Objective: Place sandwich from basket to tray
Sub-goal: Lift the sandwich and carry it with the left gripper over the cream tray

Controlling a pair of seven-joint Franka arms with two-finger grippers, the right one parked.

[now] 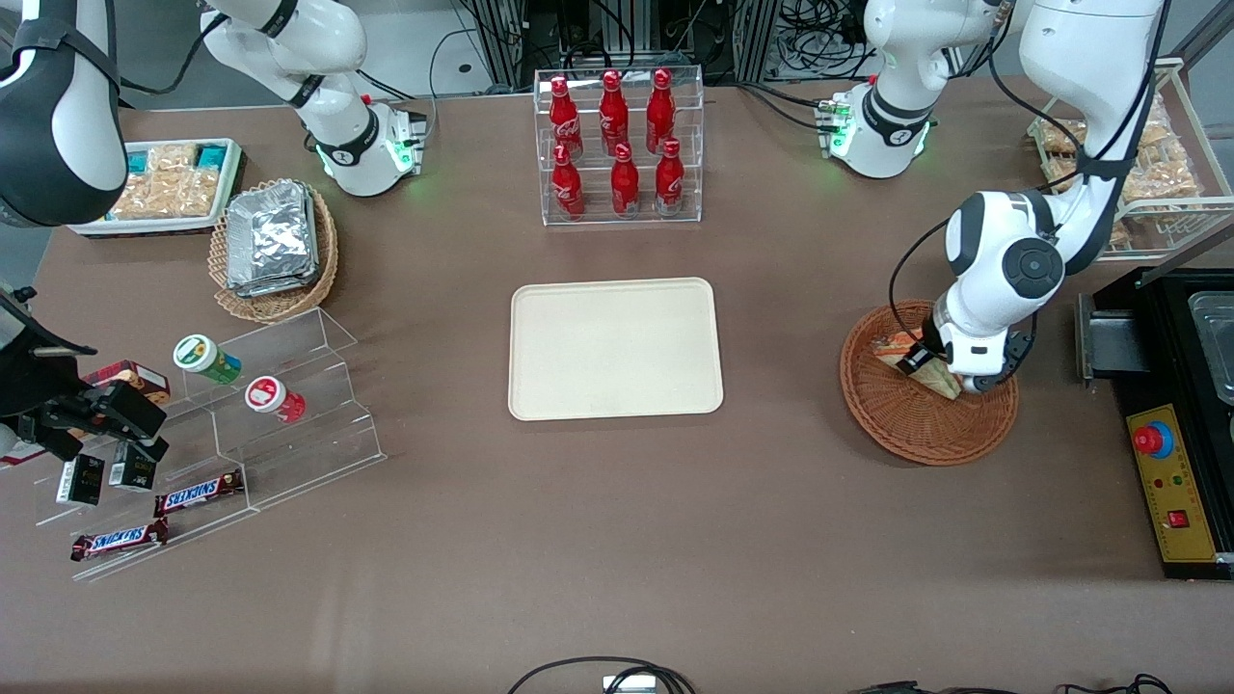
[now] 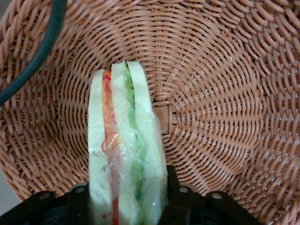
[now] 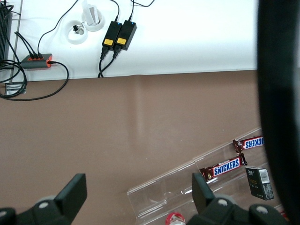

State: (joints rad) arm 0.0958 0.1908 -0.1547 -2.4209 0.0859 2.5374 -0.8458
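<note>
The reddish-brown wicker basket (image 1: 916, 424) sits toward the working arm's end of the table. Inside it lies the clear-wrapped sandwich (image 1: 898, 349), a pale bread wedge with orange and green layers. My gripper (image 1: 933, 371) is down in the basket, shut on the sandwich (image 2: 125, 154). Its black fingers (image 2: 176, 199) press against both bread faces over the basket's weave (image 2: 220, 93). The cream-beige tray (image 1: 615, 348) lies bare at the table's middle, well apart from the basket.
A clear rack of red bottles (image 1: 617, 145) stands farther from the camera than the tray. A black machine with a red button (image 1: 1171, 463) sits beside the basket at the table's end. A tan basket of foil packets (image 1: 273, 246) and clear stepped shelves (image 1: 222, 434) lie toward the parked arm's end.
</note>
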